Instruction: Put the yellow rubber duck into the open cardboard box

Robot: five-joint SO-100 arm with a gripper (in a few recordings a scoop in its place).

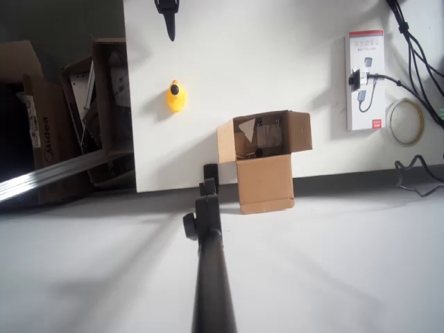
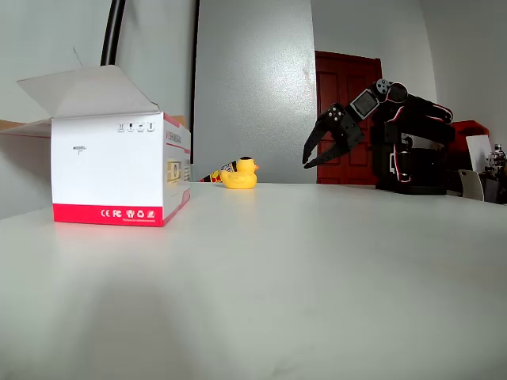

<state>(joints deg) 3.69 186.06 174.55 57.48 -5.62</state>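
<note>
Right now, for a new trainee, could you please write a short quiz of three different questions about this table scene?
1. True or false: the yellow rubber duck already lies inside the open cardboard box.
2. In the fixed view, the gripper is: A) shut on the duck, B) open and holding nothing, C) inside the box.
3. Which flat ring lies beside the white and red package in the overhead view?

Key:
1. False; it sits on the table, apart from the box.
2. B.
3. A roll of tape.

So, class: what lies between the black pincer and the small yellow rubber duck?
Nothing: bare white tabletop separates pincer and duck, in overhead and fixed views.
</note>
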